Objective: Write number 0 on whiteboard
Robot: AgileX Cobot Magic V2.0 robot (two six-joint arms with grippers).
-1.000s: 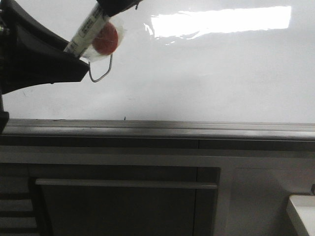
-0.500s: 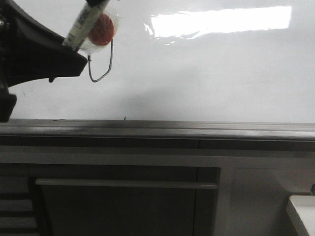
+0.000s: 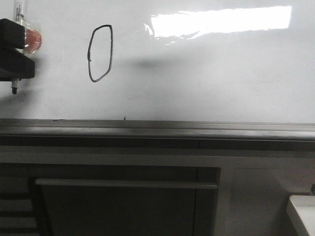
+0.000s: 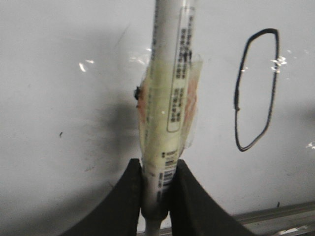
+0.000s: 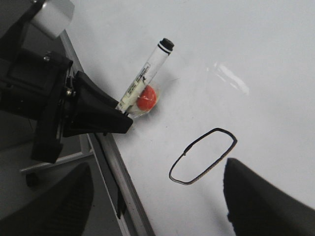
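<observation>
We see the number 0 [image 3: 101, 53] drawn as a thin black closed loop, tall and narrow, on the whiteboard [image 3: 206, 83], in its upper left part as the front view shows it; the loop stands just left of the bright rectangular glare [image 3: 221, 22] and well above the grey metal rail [image 3: 157, 129] that edges the board; below the rail lies the dark grey cabinet [image 3: 123, 196] with a long horizontal handle [image 3: 125, 184]. Our left gripper [image 4: 158, 196] is clamped on the marker [image 4: 170, 98], the two black fingers [image 4: 123, 196] pressing its barrel from either side in the left wrist view; the marker is white with a printed label, and a clear wrapping with a red-orange disc [image 5: 146, 98] is bound around its middle. In the front view this gripper sits at the far left edge, beside the loop and apart from it, with the marker's small dark end [image 3: 14, 90] showing below the fingers; we cannot tell whether the marker touches the board. In the right wrist view the loop lies between the marker and the right gripper [image 5: 157, 206], whose two dark fingers [image 5: 261, 201] stand wide apart with nothing between them. No containers show in any view.
</observation>
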